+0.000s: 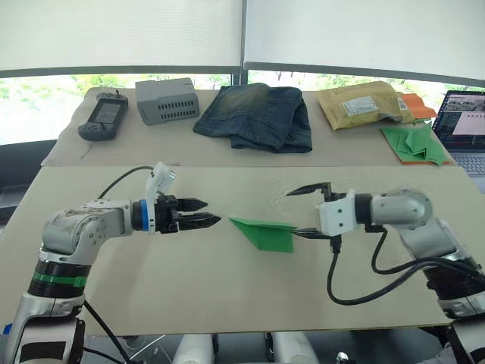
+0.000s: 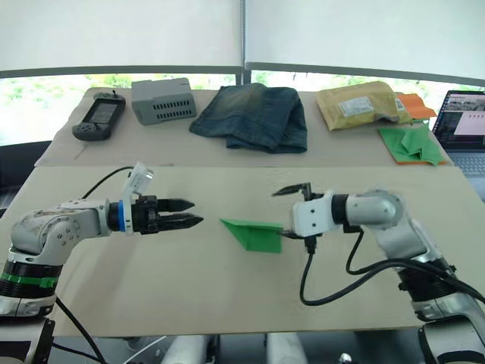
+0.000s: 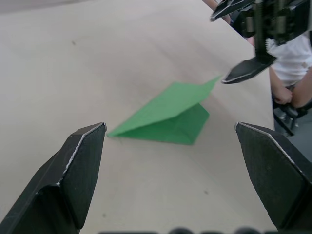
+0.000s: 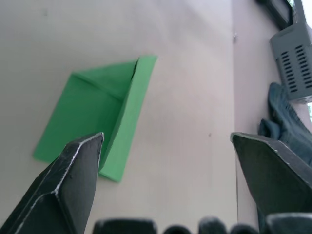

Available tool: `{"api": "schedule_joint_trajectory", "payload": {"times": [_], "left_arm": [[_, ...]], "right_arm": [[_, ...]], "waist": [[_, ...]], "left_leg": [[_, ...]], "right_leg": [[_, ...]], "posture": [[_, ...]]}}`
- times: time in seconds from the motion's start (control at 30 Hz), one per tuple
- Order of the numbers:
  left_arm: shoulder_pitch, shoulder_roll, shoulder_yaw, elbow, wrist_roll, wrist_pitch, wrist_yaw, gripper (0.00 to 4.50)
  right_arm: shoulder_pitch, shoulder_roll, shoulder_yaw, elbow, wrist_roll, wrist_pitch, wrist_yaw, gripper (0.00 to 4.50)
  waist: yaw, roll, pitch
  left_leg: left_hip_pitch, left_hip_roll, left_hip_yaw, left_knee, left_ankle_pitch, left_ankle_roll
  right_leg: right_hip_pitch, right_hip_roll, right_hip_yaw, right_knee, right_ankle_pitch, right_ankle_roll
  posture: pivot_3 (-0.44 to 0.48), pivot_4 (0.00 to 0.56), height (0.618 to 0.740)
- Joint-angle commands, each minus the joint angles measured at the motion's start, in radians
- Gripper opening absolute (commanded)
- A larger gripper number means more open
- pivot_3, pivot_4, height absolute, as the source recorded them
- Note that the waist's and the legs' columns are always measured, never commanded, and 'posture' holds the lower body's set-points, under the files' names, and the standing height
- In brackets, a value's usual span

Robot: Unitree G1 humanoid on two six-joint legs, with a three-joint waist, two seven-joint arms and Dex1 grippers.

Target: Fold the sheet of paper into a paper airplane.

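The sheet of paper (image 1: pixel 263 233) is bright green and folded into a pointed wedge with one flap raised. It lies flat on the tan table (image 1: pixel 189 288), midway between my two arms. My left gripper (image 1: pixel 213 211) hovers open a short way to the left of the paper's point, facing it. My right gripper (image 1: pixel 303 212) is open on the paper's right side, its lower finger (image 1: pixel 307 233) right at the paper's right edge and its upper finger well above. Both wrist views look onto the paper (image 3: pixel 165 117) (image 4: pixel 92 112) between open fingers.
Along the back table lie a black handheld device (image 1: pixel 104 119), a grey box (image 1: pixel 167 100), folded jeans (image 1: pixel 258 114), a yellow padded envelope (image 1: pixel 364 105) and a pile of green and orange papers (image 1: pixel 413 142). A laptop (image 1: pixel 464 125) stands at the far right. My right arm's cable (image 1: pixel 356 284) loops over the table.
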Motion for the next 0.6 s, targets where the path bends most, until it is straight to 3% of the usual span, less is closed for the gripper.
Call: {"api": "schedule_joint_trajectory", "payload": {"times": [0.03,0.07,0.17,0.5,0.53,0.6], "left_arm": [[-0.055,-0.063,-0.004,0.025,0.057,-0.151,-0.018,4.5],[-0.064,-0.082,-0.017,0.04,0.092,-0.202,-0.016,4.5],[-0.087,-0.134,-0.041,0.103,0.156,-0.343,-0.06,3.67],[-0.214,-0.263,-0.236,0.374,0.38,-0.54,-0.18,0.25],[-0.211,-0.263,-0.269,0.376,0.403,-0.544,-0.206,0.04],[-0.21,-0.271,-0.301,0.385,0.43,-0.541,-0.225,0.04]], "right_arm": [[-0.013,-0.039,-0.084,-0.126,0.111,0.166,0.016,4.48],[-0.008,-0.044,-0.1,-0.147,0.124,0.212,0.005,4.48],[0.007,-0.04,-0.148,-0.201,0.163,0.356,-0.054,4.5],[0.136,0.005,-0.218,-0.39,0.159,0.668,-0.268,4.5],[0.15,0.008,-0.221,-0.408,0.157,0.695,-0.289,4.5],[0.171,0.015,-0.228,-0.434,0.153,0.732,-0.326,4.5]], "waist": [[0.01,0.0,0.0],[0.015,0.0,0.0],[0.019,0.0,0.0],[0.021,0.0,0.0],[0.02,0.0,0.0],[0.017,0.0,0.0]], "left_leg": [[0.0,0.0,0.0,0.0,0.0,0.0],[0.0,0.0,0.0,0.001,0.0,0.0],[0.0,0.0,0.001,0.001,0.0,0.0],[-0.003,-0.002,0.001,0.002,0.0,0.001],[-0.004,-0.002,0.001,0.002,0.0,0.001],[-0.004,-0.002,0.001,0.003,0.0,0.001]], "right_leg": [[0.0,0.0,0.0,0.0,0.0,0.0],[0.001,0.0,0.0,0.0,0.0,0.0],[0.001,0.0,0.0,0.0,0.0,0.0],[0.0,-0.001,0.0,-0.001,0.001,0.001],[0.0,-0.001,0.0,-0.001,0.001,0.001],[0.0,0.0,0.0,-0.002,0.001,0.002]], "posture": [[0.0,0.15,0.728],[0.0,0.15,0.728],[0.0,0.15,0.728],[0.0,0.15,0.728],[0.0,0.15,0.728],[0.0,0.15,0.728]]}}
